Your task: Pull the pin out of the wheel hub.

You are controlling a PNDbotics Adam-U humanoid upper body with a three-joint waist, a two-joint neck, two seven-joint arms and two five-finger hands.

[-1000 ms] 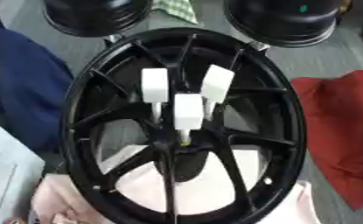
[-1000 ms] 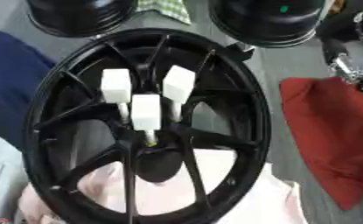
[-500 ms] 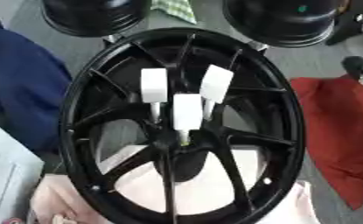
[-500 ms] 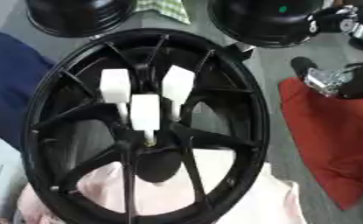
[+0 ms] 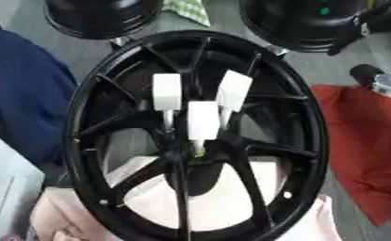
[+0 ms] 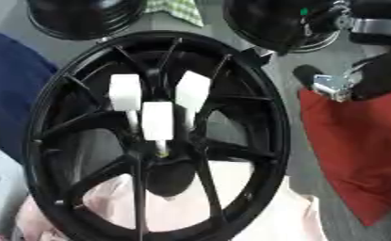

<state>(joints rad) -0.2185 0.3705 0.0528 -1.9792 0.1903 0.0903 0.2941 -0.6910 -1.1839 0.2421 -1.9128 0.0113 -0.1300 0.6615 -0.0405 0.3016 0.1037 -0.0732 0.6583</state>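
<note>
A black spoked wheel hub (image 5: 315,136) lies flat in the middle of both views. Three pins with white block handles stand upright near its centre: a left pin (image 5: 166,91), a middle pin (image 5: 203,120) and a right pin (image 5: 234,91). The middle pin's thin shaft ends in a yellowish tip at the hub's centre. My right hand (image 6: 340,84) reaches in from the upper right, just outside the hub's right rim and above the red cloth. Its dark fingertip (image 6: 306,73) points toward the rim, extended, holding nothing. It is apart from the pins. The left hand does not show.
A red cloth (image 5: 363,141) lies right of the hub and a dark blue cloth (image 5: 21,94) left of it. Pink fabric (image 5: 190,197) shows under the spokes. Two more black wheels (image 5: 103,16) (image 5: 305,23) stand at the far edge. White paper (image 5: 4,188) lies at the lower left.
My right hand has come in from the right edge and moved closer to the hub's right rim. The hub and the three pins have not moved.
</note>
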